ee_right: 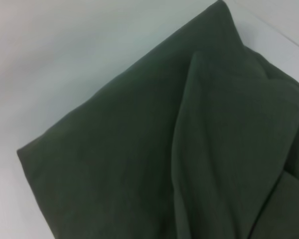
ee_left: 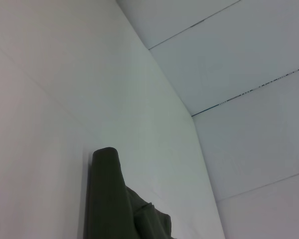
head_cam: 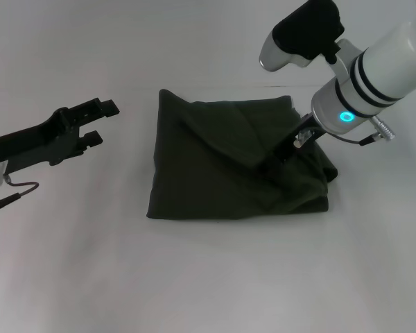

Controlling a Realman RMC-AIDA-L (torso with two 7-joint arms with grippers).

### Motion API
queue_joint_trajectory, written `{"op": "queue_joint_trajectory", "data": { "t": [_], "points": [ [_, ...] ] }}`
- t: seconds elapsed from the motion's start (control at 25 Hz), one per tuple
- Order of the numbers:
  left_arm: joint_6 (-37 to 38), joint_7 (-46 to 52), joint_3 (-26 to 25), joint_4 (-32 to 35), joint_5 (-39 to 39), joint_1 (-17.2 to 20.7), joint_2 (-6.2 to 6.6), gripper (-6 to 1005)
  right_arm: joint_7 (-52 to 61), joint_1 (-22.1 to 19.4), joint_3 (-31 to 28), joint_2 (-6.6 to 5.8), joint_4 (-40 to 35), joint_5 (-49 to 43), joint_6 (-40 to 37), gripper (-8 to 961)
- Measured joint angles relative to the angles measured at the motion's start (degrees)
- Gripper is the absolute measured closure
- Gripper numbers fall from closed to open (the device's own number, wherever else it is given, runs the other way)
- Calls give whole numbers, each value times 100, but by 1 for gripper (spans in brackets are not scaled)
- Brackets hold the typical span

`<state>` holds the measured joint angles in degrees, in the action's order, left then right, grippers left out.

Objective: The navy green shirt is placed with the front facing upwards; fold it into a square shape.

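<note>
The navy green shirt (head_cam: 222, 166) lies folded into a rough square bundle in the middle of the white table, plain dark green side up, no lettering showing. A diagonal ridge of a top layer runs across it toward my right gripper (head_cam: 279, 157), whose dark tip is down on the cloth near the bundle's right side. The right wrist view is filled by the shirt (ee_right: 139, 164) with that raised fold. My left gripper (head_cam: 100, 122) hovers open to the left of the bundle, a short gap away, holding nothing. A corner of the shirt (ee_left: 109, 199) shows in the left wrist view.
White table surface (head_cam: 208, 277) surrounds the bundle on all sides. The right end of the shirt bulges in a thick roll (head_cam: 319, 180). White wall panels (ee_left: 239, 59) rise behind the table.
</note>
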<state>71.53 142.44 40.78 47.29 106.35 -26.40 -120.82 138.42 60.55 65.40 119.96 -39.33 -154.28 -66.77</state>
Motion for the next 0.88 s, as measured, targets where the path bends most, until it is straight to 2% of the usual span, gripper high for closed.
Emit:
{"op": "queue_joint_trajectory", "data": {
  "t": [0.16, 0.32, 0.68, 0.88],
  "points": [
    [-14, -5, 13, -1, -12, -8, -12, 126, 319, 37, 421, 17, 222, -84, 382, 39],
    [-26, -6, -2, -14, -15, -10, -21, 126, 1267, -14, 831, 5, 301, -395, 920, 39],
    [-68, -41, -5, -69, -27, -53, -21, 125, 2372, -795, 441, -103, -593, -853, 829, 39],
    [-70, -74, -9, -80, -28, -96, -21, 126, 2464, -1143, -176, -166, -695, -1026, 884, 39]
  ]
}}
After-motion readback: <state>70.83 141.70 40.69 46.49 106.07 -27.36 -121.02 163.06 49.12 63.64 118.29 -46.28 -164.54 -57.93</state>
